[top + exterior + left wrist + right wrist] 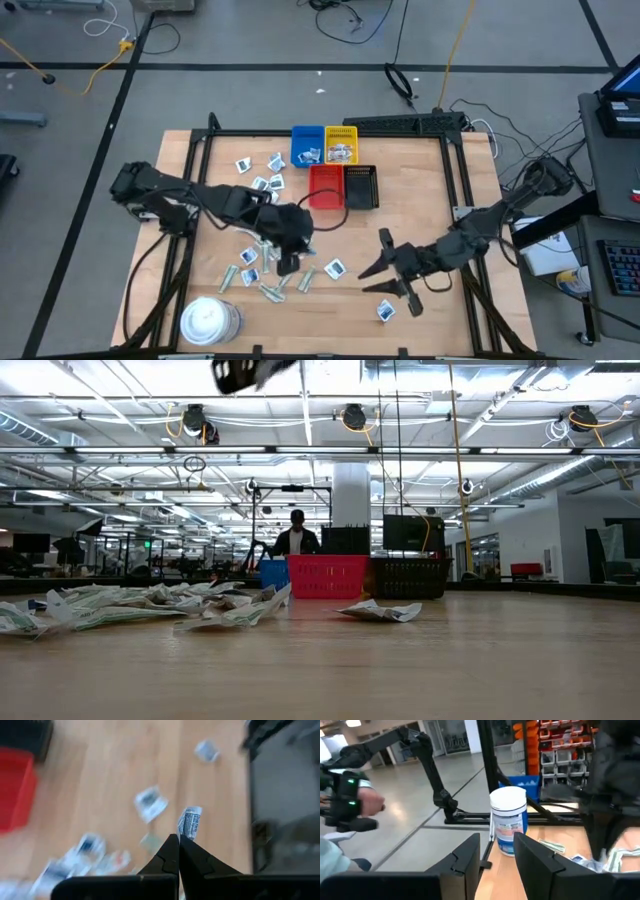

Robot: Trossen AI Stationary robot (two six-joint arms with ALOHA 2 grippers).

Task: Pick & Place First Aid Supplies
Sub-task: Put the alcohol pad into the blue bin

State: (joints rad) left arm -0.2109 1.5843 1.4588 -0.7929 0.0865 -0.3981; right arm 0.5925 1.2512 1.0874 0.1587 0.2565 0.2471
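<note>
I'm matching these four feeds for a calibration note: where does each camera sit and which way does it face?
High: overhead, straight down on table, both arms.
Low: tabletop height, level across packets toward red tray; an arm's tip at top.
Left wrist: past the shut left gripper pinching a packet.
Right wrist: past the right gripper toward white tub.
High and left wrist share the red tray.

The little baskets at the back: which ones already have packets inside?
The blue basket and the yellow basket hold white packets. The red basket and the black basket look empty.
</note>
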